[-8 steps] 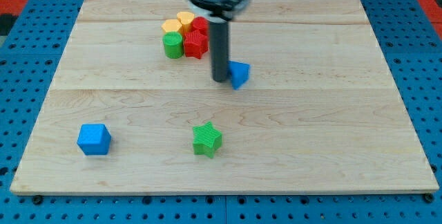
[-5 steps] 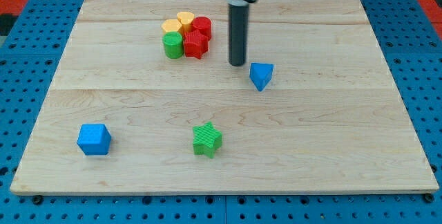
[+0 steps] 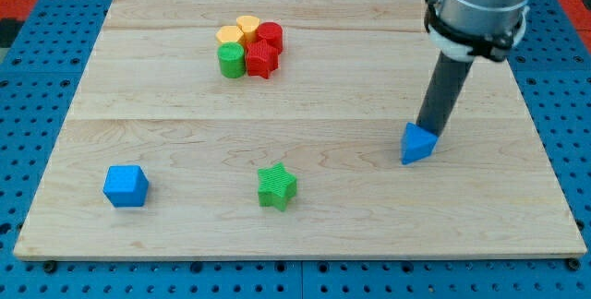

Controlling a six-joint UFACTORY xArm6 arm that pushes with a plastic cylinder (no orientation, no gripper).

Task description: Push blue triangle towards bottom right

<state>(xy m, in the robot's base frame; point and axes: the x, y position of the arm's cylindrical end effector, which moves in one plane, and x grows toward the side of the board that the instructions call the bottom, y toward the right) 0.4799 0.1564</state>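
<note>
8 blocks lie on the wooden board [image 3: 166,105], which rests on a blue pegboard table [image 3: 28,105] and holds no bin or tray of any kind, so every block sits bare on the wood. Starting at the view's left, a blue cube [image 3: 125,185] sits alone near the bottom-left corner. Up toward the top, left of centre, 5 blocks press together in a cluster: a yellow block [image 3: 229,34] and a second yellow block [image 3: 247,27] at the back, a green cylinder [image 3: 231,60] in front of them, a red star-like block [image 3: 260,59] just beside the green one, and a red cylinder [image 3: 271,34] behind that. A green star [image 3: 276,186] lies by itself near the bottom, around the middle. Further right, the blue triangle [image 3: 417,143] sits in the board's right half, below mid-height, well apart from all the others. I carry no gripper, so nothing is grasped; my dark rod [image 3: 443,91] leans down from the view's top right under its grey collar [image 3: 476,8], and my tip [image 3: 426,130] touches the triangle's upper edge, on its top-right side.
</note>
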